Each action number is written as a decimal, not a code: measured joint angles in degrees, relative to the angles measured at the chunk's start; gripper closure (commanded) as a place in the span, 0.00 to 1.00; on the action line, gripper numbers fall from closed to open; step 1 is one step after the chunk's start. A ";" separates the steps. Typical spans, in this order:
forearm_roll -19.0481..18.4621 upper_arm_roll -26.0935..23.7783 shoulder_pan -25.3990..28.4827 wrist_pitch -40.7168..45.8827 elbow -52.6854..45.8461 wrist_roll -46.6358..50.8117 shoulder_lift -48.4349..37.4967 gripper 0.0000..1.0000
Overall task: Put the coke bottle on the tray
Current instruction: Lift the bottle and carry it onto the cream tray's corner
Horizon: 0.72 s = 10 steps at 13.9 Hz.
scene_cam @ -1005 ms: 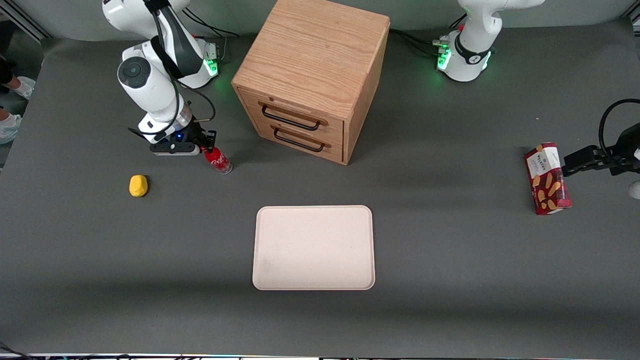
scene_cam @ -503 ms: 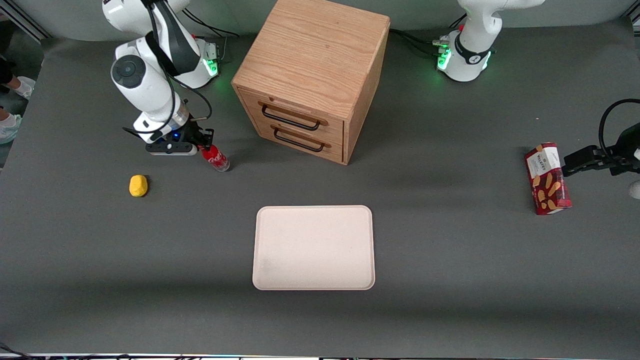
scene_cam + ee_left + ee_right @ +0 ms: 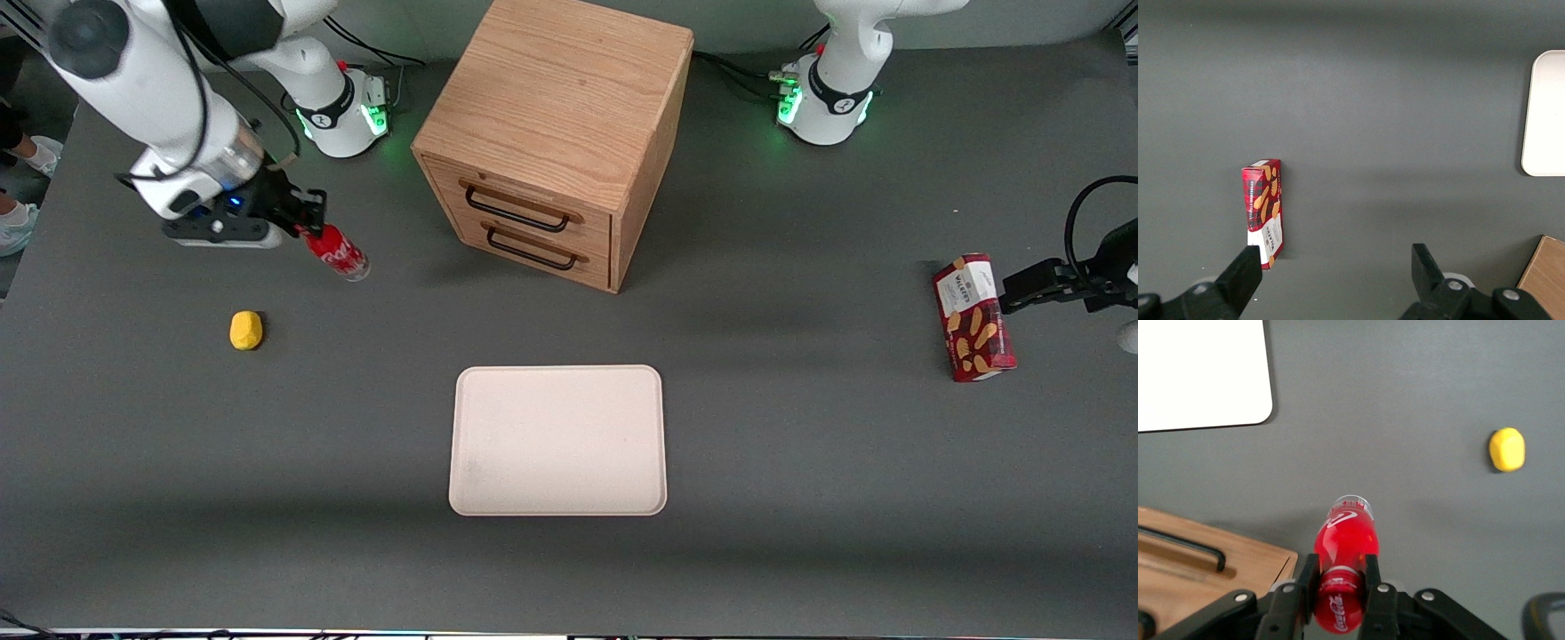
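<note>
Gripper [image 3: 307, 224] clamped on bottle [image 3: 339, 253] neck, aloft above desk toward working arm's end. Tray [image 3: 557, 441] bare, near desk's front edge. Cabinet [image 3: 556, 133] drawers shut.

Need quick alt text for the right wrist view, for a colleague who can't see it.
The gripper is shut on the neck of the coke bottle, held above the dark table. Below lie the tray, a yellow object and a wooden drawer cabinet.
</note>
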<state>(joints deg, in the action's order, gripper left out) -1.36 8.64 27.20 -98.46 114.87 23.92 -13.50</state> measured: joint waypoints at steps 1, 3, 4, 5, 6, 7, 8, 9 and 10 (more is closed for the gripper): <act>0.00 0.01 0.00 3.35 -3.44 0.00 0.04 1.00; 0.04 0.07 0.00 8.11 -8.81 0.00 0.22 1.00; 0.13 0.11 0.00 9.41 -10.71 0.00 0.52 1.00; 0.22 0.12 0.00 10.01 -12.31 -0.01 1.12 1.00; 0.30 0.12 -0.01 10.43 -13.97 -0.01 2.19 1.00; 0.58 0.13 -0.01 11.14 -16.20 -0.01 3.92 1.00; 1.47 0.16 -0.11 12.32 -19.39 -0.01 6.39 1.00; 3.01 0.17 -0.45 14.09 -23.71 -0.01 9.59 1.00; 4.63 0.17 -0.97 16.17 -28.93 -0.01 13.38 1.00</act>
<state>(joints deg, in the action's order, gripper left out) 3.27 8.81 26.23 -82.28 85.95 23.91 -0.12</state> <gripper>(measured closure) 0.687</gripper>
